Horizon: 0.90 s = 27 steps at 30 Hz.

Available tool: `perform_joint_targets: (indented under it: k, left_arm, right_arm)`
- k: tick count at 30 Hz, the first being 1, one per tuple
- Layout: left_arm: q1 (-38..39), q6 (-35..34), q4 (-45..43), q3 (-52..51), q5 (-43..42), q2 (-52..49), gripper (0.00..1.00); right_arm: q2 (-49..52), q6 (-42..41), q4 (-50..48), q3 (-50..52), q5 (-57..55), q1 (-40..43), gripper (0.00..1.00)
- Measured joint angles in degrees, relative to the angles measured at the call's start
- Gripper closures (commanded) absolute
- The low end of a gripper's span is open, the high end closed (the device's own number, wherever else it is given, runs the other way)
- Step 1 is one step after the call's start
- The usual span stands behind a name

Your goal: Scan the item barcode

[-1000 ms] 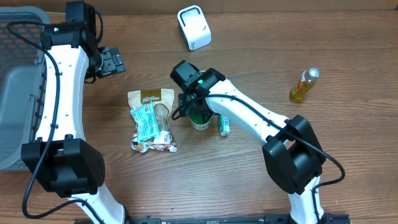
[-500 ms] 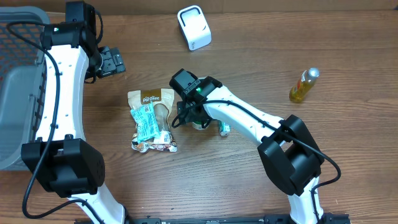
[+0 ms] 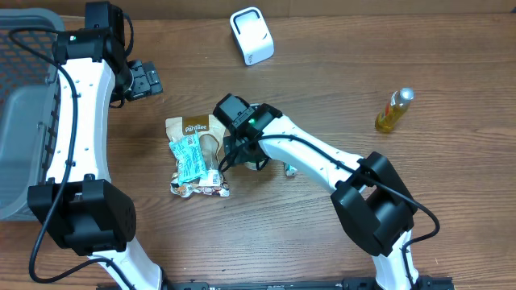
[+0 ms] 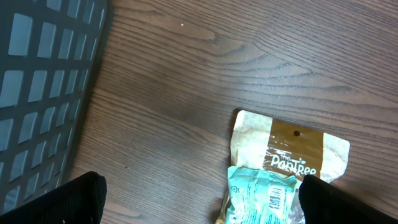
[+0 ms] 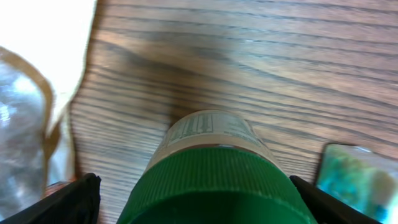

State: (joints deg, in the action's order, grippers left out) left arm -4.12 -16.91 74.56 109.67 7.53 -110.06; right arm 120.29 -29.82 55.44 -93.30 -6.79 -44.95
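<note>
Overhead, reading from the left: the grey basket (image 3: 20, 113) fills the 9 o'clock edge of the worktop (image 3: 451, 64). My left fingers (image 3: 149, 78) hang near 10 o'clock, spread wide with nothing between them. A snack pouch (image 3: 197, 127) lies just left of centre with a teal packet (image 3: 187, 158) on top of it. At the pouch's 3 o'clock side my right fingers (image 3: 244, 151) are down over the green-capped jar (image 5: 211, 180), which stands upright on the wood.

In the right wrist view one finger stands at 9 o'clock of the cap and one at 3 o'clock, parted wide. There is a gap on the left side, so I judge the jar not yet gripped. A small teal box (image 3: 289, 167) lies just beside the jar at its 3 o'clock. The white scanner (image 3: 251, 35) sits at 12 o'clock, well apart, and a yellow bottle (image 3: 393, 110) stands towards 2 o'clock.

By my reckoning the task is barely begun — grasping, lifting, carrying to the scanner and presenting the barcode are all left.
</note>
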Motion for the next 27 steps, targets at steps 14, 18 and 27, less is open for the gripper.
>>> perform_joint_targets:
  k: [14,18,27]
  left_arm:
    - [0.0,0.0,0.0,0.0,0.0,0.0,0.0]
    - [0.0,0.0,0.0,0.0,0.0,0.0,0.0]
    - [0.0,0.0,0.0,0.0,0.0,0.0,0.0]
  right_arm:
    - [0.0,0.1,-2.0,0.0,-3.1,-0.3,0.0]
    - [0.0,0.0,-3.4,0.8,-3.1,-0.3,0.05]
    - [0.0,0.0,-5.9,4.5,-3.3,-0.2,0.2]
